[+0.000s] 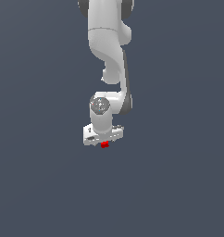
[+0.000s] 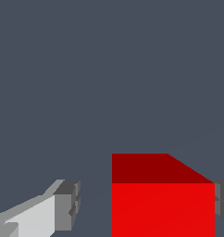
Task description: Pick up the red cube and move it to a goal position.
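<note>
The red cube (image 1: 104,145) is a tiny bright red block just under the white hand of my gripper (image 1: 103,140) in the exterior view. In the wrist view the red cube (image 2: 163,208) fills the space between the fingers of my gripper (image 2: 146,203). One grey fingertip (image 2: 69,203) stands apart from the cube with a clear gap. The other fingertip (image 2: 223,201) is right at the cube's side. The jaws are open around the cube and not closed on it. I cannot tell whether the cube rests on the floor.
The white arm (image 1: 109,51) comes down from the top of the exterior view. A plain dark grey-blue surface (image 1: 40,185) lies all around. No goal marker shows.
</note>
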Available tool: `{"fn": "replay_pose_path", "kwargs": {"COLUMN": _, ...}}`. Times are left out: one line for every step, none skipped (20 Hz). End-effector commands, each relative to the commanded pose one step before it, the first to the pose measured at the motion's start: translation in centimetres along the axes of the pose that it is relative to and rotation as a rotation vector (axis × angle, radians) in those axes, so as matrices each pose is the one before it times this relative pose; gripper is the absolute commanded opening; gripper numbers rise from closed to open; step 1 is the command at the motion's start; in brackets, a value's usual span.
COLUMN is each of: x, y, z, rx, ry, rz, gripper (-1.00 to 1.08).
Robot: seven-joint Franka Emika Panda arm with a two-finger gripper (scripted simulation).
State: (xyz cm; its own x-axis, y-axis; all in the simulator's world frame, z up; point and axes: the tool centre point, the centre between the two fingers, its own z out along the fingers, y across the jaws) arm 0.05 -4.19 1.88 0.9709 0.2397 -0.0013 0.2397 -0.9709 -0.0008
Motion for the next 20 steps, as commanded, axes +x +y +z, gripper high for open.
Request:
{"fn": "replay_pose_path", "kwargs": {"x": 0.107, "y": -0.002, "z": -0.081, "rx": -0.00076, "ry": 0.00127, "rz": -0.00068, "gripper": 1.00}}
{"fn": "replay_pose_path", "kwargs": {"x": 0.003, "y": 0.006, "z": -0.033, "rx": -0.00008, "ry": 0.00003, "rz": 0.00069, "gripper": 1.00}}
{"fn": "replay_pose_path", "kwargs": {"x": 0.000, "y": 0.000, "z": 0.000, "rx": 0.00000, "ry": 0.00000, "rz": 0.00000, "gripper": -1.00}}
{"fn": "replay_pose_path", "kwargs": {"x": 0.000, "y": 0.000, "z": 0.000, "rx": 0.00000, "ry": 0.00000, "rz": 0.00000, "gripper": -1.00}}
{"fn": "replay_pose_path", "kwargs": {"x": 0.000, "y": 0.000, "z": 0.000, "rx": 0.00000, "ry": 0.00000, "rz": 0.00000, "gripper": -1.00}}
{"fn": "replay_pose_path", "kwargs": {"x": 0.000, "y": 0.000, "z": 0.000, "rx": 0.00000, "ry": 0.00000, "rz": 0.00000, "gripper": -1.00}}
{"fn": "replay_pose_path", "kwargs": {"x": 0.000, "y": 0.000, "z": 0.000, "rx": 0.00000, "ry": 0.00000, "rz": 0.00000, "gripper": -1.00}}
{"fn": "replay_pose_path", "kwargs": {"x": 0.000, "y": 0.000, "z": 0.000, "rx": 0.00000, "ry": 0.00000, "rz": 0.00000, "gripper": -1.00}}
{"fn": "replay_pose_path", "kwargs": {"x": 0.000, "y": 0.000, "z": 0.000, "rx": 0.00000, "ry": 0.00000, "rz": 0.00000, "gripper": -1.00}}
{"fn": "replay_pose_path", "kwargs": {"x": 0.000, "y": 0.000, "z": 0.000, "rx": 0.00000, "ry": 0.00000, "rz": 0.00000, "gripper": -1.00}}
{"fn": "replay_pose_path", "kwargs": {"x": 0.000, "y": 0.000, "z": 0.000, "rx": 0.00000, "ry": 0.00000, "rz": 0.00000, "gripper": -1.00}}
{"fn": "replay_pose_path", "kwargs": {"x": 0.000, "y": 0.000, "z": 0.000, "rx": 0.00000, "ry": 0.00000, "rz": 0.00000, "gripper": -1.00}}
{"fn": "replay_pose_path", "kwargs": {"x": -0.013, "y": -0.017, "z": 0.034, "rx": 0.00021, "ry": -0.00062, "rz": -0.00022, "gripper": -1.00}}
{"fn": "replay_pose_path", "kwargs": {"x": -0.013, "y": 0.003, "z": -0.020, "rx": 0.00000, "ry": 0.00000, "rz": 0.00000, "gripper": -1.00}}
{"fn": "replay_pose_path", "kwargs": {"x": -0.039, "y": 0.010, "z": -0.059, "rx": 0.00000, "ry": 0.00000, "rz": 0.00000, "gripper": -1.00}}
{"fn": "replay_pose_path", "kwargs": {"x": -0.064, "y": 0.017, "z": -0.098, "rx": 0.00000, "ry": 0.00000, "rz": 0.00000, "gripper": -1.00}}
{"fn": "replay_pose_path", "kwargs": {"x": -0.090, "y": 0.024, "z": -0.137, "rx": 0.00000, "ry": 0.00000, "rz": 0.00000, "gripper": -1.00}}
{"fn": "replay_pose_path", "kwargs": {"x": -0.116, "y": 0.031, "z": -0.177, "rx": 0.00000, "ry": 0.00000, "rz": 0.00000, "gripper": -1.00}}
{"fn": "replay_pose_path", "kwargs": {"x": -0.142, "y": 0.038, "z": -0.216, "rx": 0.00000, "ry": 0.00000, "rz": 0.00000, "gripper": -1.00}}
{"fn": "replay_pose_path", "kwargs": {"x": -0.168, "y": 0.045, "z": -0.256, "rx": 0.00000, "ry": 0.00000, "rz": 0.00000, "gripper": -1.00}}
